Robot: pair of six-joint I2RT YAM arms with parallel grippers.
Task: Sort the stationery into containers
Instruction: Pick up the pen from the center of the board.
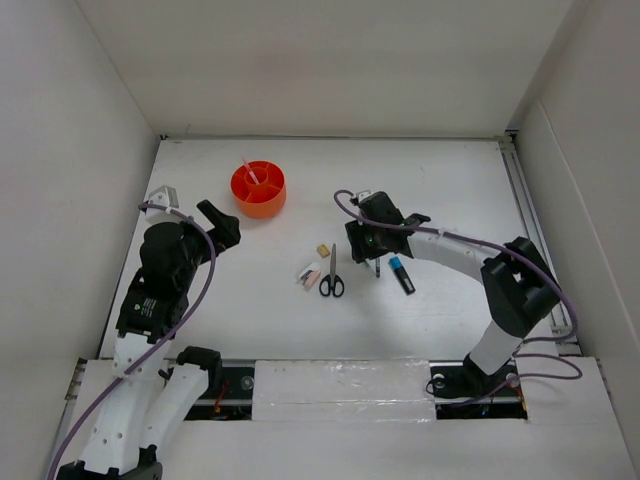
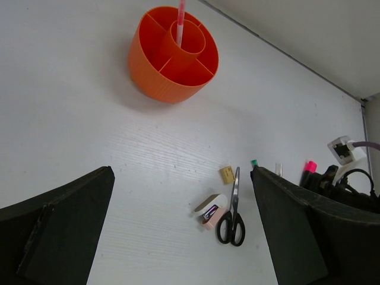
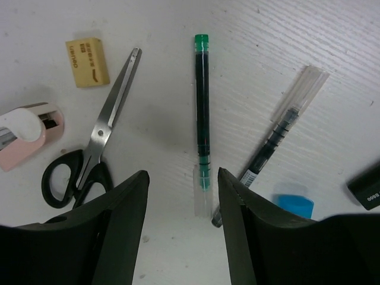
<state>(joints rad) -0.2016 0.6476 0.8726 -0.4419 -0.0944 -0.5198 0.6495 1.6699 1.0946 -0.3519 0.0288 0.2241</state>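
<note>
Nearest us, our right gripper (image 3: 183,175) hangs low, jaws apart, straddling the clear-capped end of a green pen (image 3: 202,107) without pinching it (bare table (image 3: 332,47) shows on both sides). A dark pen (image 3: 279,136) and a blue cap (image 3: 293,203) lie to its right, with scissors (image 3: 98,151) and a tan eraser (image 3: 87,62) to its left. Our left gripper (image 2: 182,172) is spread wide, holding nothing. Farthest, the tub (image 1: 262,205) holds a pink pen (image 2: 180,21) upright in its central cup.
</note>
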